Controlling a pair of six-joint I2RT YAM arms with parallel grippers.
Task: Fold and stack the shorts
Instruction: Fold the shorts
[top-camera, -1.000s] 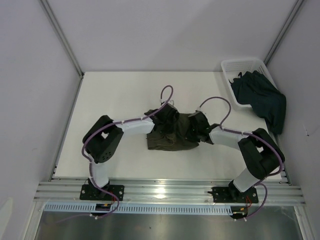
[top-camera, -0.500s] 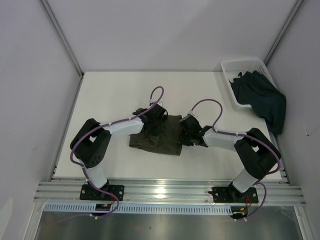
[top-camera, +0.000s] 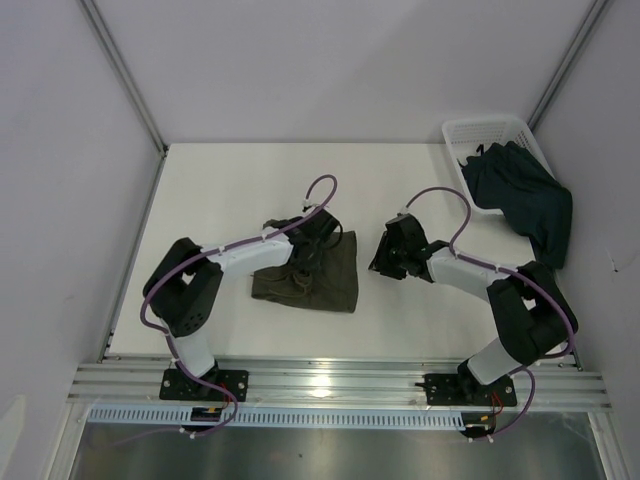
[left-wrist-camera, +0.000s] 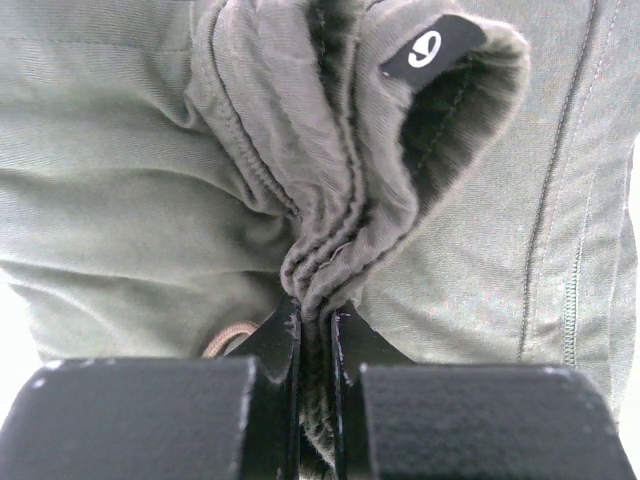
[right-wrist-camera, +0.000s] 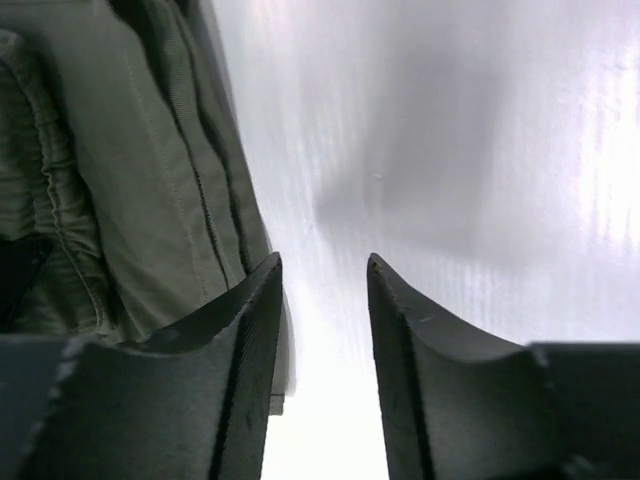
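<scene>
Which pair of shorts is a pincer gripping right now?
The olive-green shorts on the table: the left pincer is shut on their bunched waistband. The navy pair hangs over the basket, untouched.

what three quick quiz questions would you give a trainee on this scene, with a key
1. Multiple choice: what do the left arm's jaws pinch? A) the waistband of the olive-green shorts B) a basket rim C) nothing
2. True or false: the right arm's jaws are shut on cloth.
3. Fill in: the dark navy-teal shorts spill out of the white ___ at the far right corner.

Key
1. A
2. False: they stand open and empty over the table, beside the olive-green shorts.
3. basket
</scene>
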